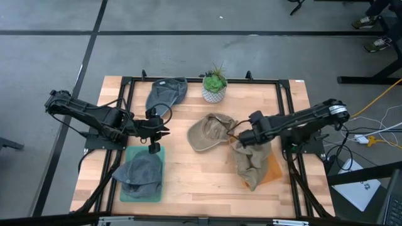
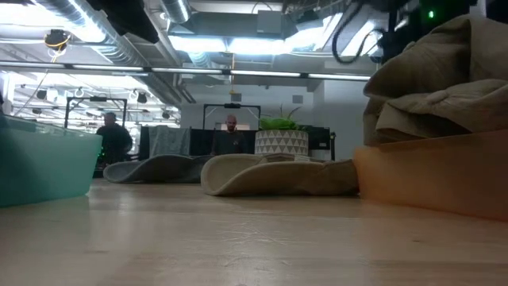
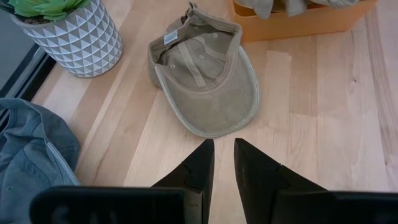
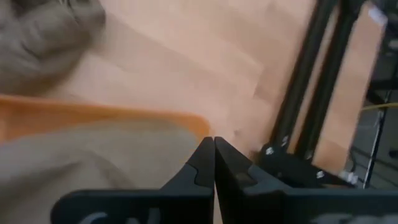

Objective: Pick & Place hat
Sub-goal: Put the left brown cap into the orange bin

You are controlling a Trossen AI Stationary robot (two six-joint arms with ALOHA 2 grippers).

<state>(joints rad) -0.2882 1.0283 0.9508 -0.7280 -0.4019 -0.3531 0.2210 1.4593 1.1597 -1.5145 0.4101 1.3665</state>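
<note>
A tan cap [image 1: 207, 133] lies upside down in the middle of the table, also seen in the left wrist view [image 3: 205, 87] and the low view [image 2: 270, 176]. A grey hat [image 1: 141, 171] rests in a teal tray [image 1: 158, 150]. Tan hats [image 1: 251, 164] are piled in an orange tray [image 1: 274, 171]. My left gripper [image 1: 164, 130] hovers over the far edge of the teal tray and points at the tan cap; its fingers [image 3: 202, 163] stand a narrow gap apart. My right gripper [image 4: 213, 146] is shut and empty over the tan pile [image 4: 93, 174].
A grey-blue cap [image 1: 166, 93] lies at the table's far side, next to a potted plant [image 1: 215, 86] in a white patterned pot. A black metal frame [image 1: 286, 113] runs along the table's edges. Bare wood [image 1: 201, 182] lies between the two trays.
</note>
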